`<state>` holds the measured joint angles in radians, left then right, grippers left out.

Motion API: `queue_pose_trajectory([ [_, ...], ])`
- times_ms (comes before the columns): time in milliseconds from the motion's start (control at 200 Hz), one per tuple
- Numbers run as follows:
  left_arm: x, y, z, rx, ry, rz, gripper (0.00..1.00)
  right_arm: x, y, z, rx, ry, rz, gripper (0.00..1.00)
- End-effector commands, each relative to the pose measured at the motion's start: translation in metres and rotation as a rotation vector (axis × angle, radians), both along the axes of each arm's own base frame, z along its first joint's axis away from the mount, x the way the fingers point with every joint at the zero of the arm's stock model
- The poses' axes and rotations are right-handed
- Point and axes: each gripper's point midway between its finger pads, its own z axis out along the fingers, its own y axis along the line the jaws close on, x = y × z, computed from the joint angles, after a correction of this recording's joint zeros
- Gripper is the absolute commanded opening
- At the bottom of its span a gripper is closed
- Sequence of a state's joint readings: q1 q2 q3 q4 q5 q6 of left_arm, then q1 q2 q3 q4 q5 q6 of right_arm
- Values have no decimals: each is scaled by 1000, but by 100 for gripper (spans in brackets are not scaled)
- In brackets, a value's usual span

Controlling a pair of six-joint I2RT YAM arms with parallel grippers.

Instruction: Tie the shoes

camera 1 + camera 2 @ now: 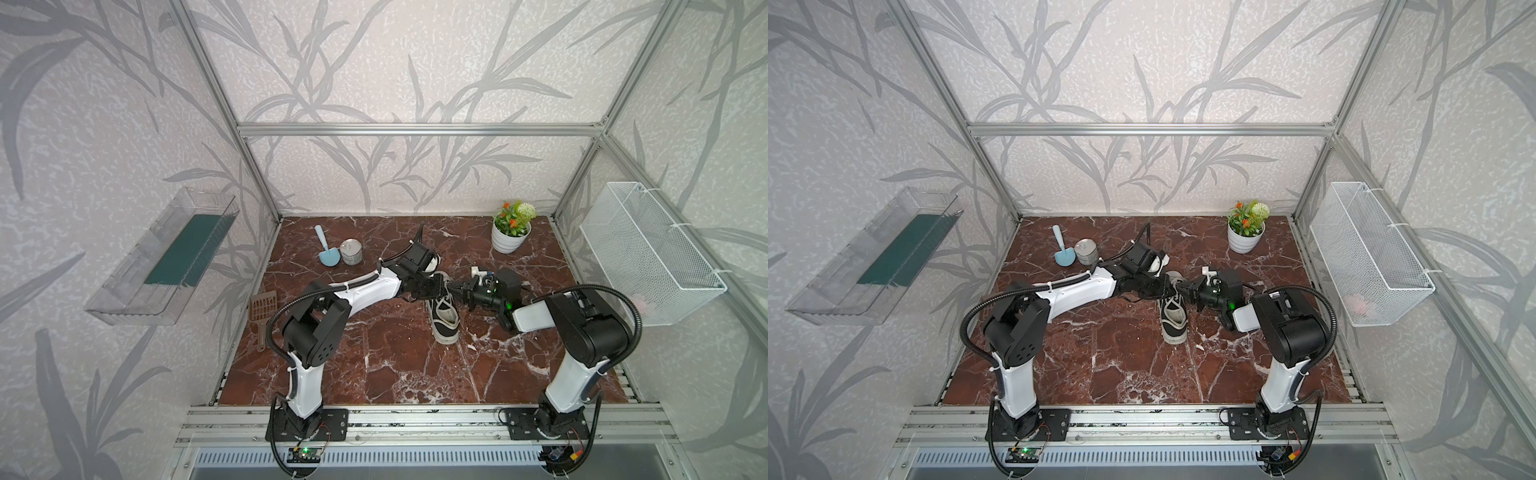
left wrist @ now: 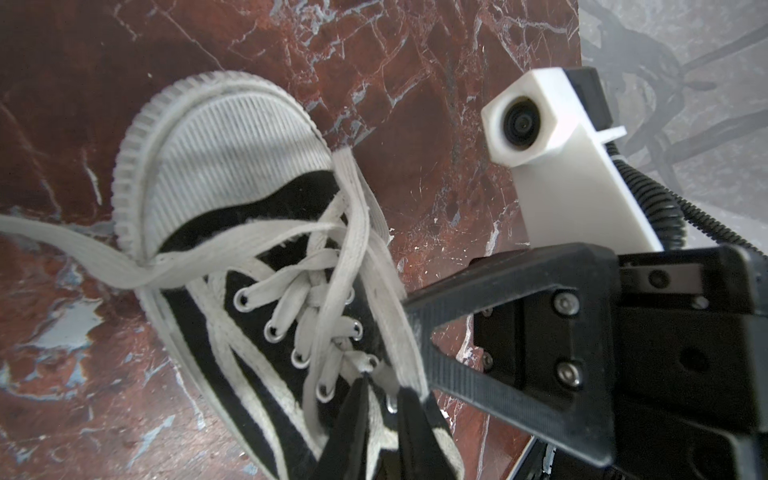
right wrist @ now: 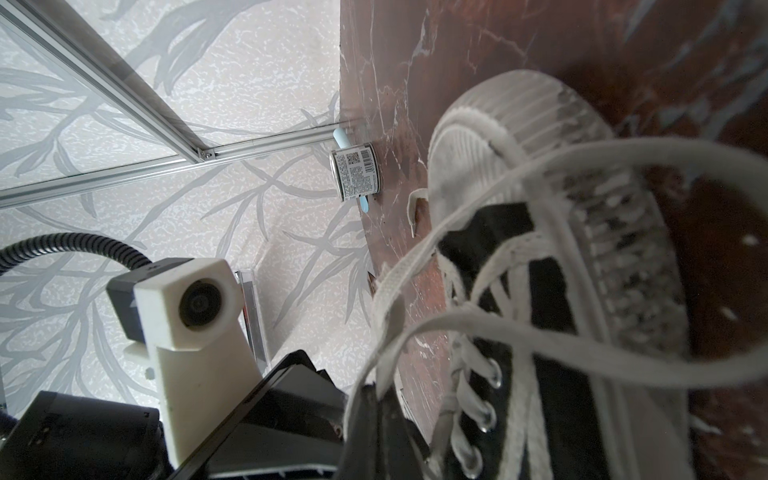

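A black canvas shoe (image 1: 445, 318) (image 1: 1174, 321) with a white sole and toe cap lies mid-table, heel toward the front edge. Both grippers meet over its laced top. In the left wrist view my left gripper (image 2: 384, 385) is slightly open over a flat white lace (image 2: 379, 415) by the upper eyelets; another lace strand (image 2: 62, 245) trails off across the table. In the right wrist view my right gripper (image 3: 379, 392) is shut on a lace (image 3: 388, 291) that loops up over the toe cap (image 3: 519, 124). The toe is partly hidden under the arms.
At the back left stand a tin can (image 1: 351, 251) and a blue scoop (image 1: 325, 249); a potted plant (image 1: 511, 230) is at the back right. A brown slotted scoop (image 1: 262, 309) lies by the left edge. A wire basket (image 1: 648, 253) hangs on the right wall, a clear tray (image 1: 162, 259) on the left.
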<state>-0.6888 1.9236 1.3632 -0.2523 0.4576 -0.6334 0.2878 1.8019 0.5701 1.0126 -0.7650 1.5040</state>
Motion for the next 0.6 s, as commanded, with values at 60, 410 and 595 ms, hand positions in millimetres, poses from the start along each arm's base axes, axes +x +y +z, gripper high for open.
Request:
queue_pose_trajectory([
  [60,4,-3,17,-61,-26,9,17,-3,1,3,18,-17,18,0],
  [410,7,0,19,-78,-40,34,6,-6,1,1,11,-14,22,0],
  [595,9,8,22,-49,-54,47,0,-7,0,0,-4,-17,21,11],
])
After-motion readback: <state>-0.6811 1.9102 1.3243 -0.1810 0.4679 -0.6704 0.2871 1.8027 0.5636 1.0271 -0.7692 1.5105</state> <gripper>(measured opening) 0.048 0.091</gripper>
